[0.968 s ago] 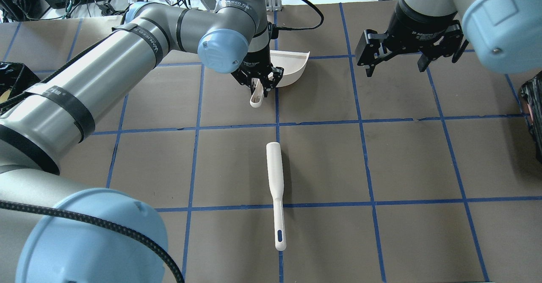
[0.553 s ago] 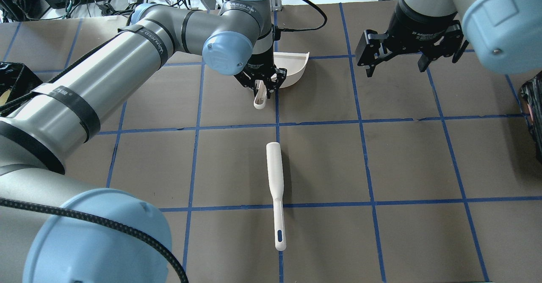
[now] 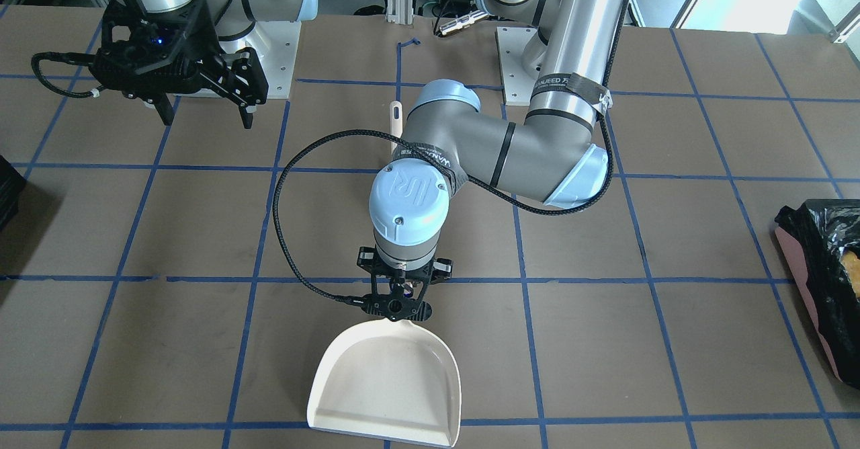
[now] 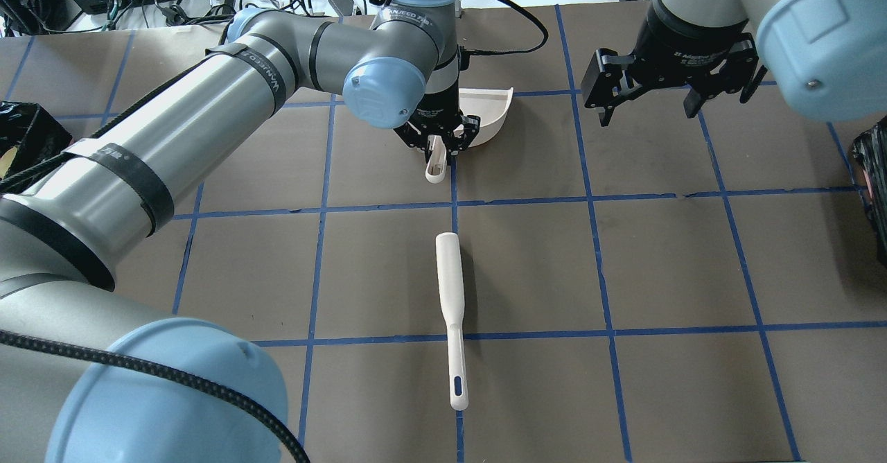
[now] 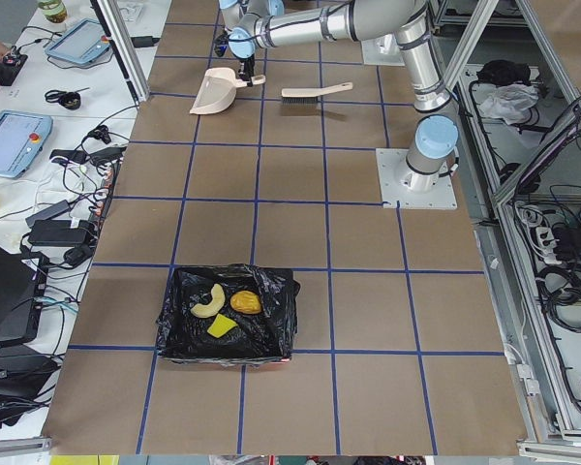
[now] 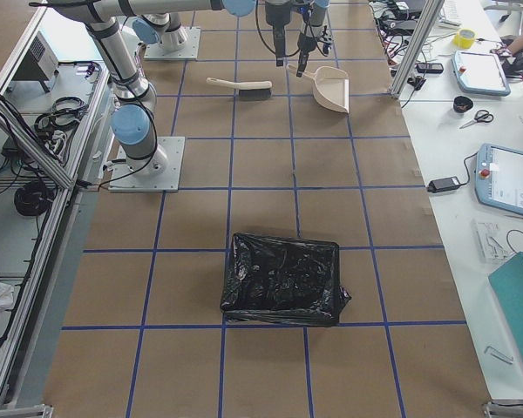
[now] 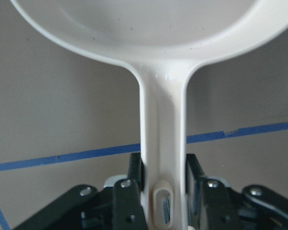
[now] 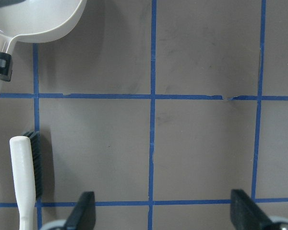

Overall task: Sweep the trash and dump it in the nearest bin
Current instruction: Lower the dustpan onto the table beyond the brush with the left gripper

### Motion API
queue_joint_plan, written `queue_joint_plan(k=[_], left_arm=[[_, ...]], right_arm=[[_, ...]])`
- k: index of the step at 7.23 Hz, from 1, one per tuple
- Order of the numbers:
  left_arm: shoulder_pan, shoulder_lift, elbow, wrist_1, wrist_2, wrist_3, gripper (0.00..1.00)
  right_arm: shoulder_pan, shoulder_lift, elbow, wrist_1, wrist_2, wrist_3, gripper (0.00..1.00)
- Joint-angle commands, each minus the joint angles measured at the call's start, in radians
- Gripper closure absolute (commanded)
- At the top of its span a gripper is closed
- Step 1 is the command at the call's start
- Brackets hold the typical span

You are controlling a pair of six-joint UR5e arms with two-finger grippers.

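Note:
My left gripper point(image 4: 438, 145) is shut on the handle of the white dustpan point(image 4: 488, 113) at the far middle of the table; the wrist view shows its fingers point(image 7: 134, 191) clamping the handle. The pan point(image 3: 386, 388) looks empty. My right gripper point(image 4: 651, 106) hangs open above the table to the pan's right, holding nothing. The trash lies in the black-lined bin point(image 5: 276, 320) at my left end: a croissant shape point(image 5: 209, 300), a brown lump point(image 5: 246, 302) and a yellow wedge point(image 5: 221, 327).
A white brush point(image 4: 450, 310) lies on the table's middle, handle toward me. A second black-bagged bin point(image 6: 283, 279) stands at my right end. Cables and devices crowd the far edge beyond the mat.
My left gripper has carried the dustpan a little to the right in the overhead view. The right gripper and the brush have stayed put.

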Motion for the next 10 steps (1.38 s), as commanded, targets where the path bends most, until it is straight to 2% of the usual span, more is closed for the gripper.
queue_joint_plan(k=[1,2,3,5,10], left_arm=[[-0.003,-0.001,0.000,0.001,-0.004,-0.011,0.77],[-0.003,-0.001,0.000,0.007,-0.005,-0.016,0.76],[-0.003,-0.001,0.000,0.010,-0.005,-0.016,0.70],[-0.003,0.003,0.000,0.010,-0.007,-0.024,0.26],[-0.001,0.031,-0.002,0.024,0.007,-0.012,0.08]], right_arm=[[0.000,0.000,0.000,0.000,-0.001,0.000,0.00],[0.000,0.000,0.000,0.000,0.001,0.000,0.00],[0.000,0.000,0.000,0.000,-0.001,0.000,0.00],[0.002,0.000,0.002,0.000,0.001,0.000,0.00],[0.002,0.000,0.002,0.000,0.001,0.000,0.00]])
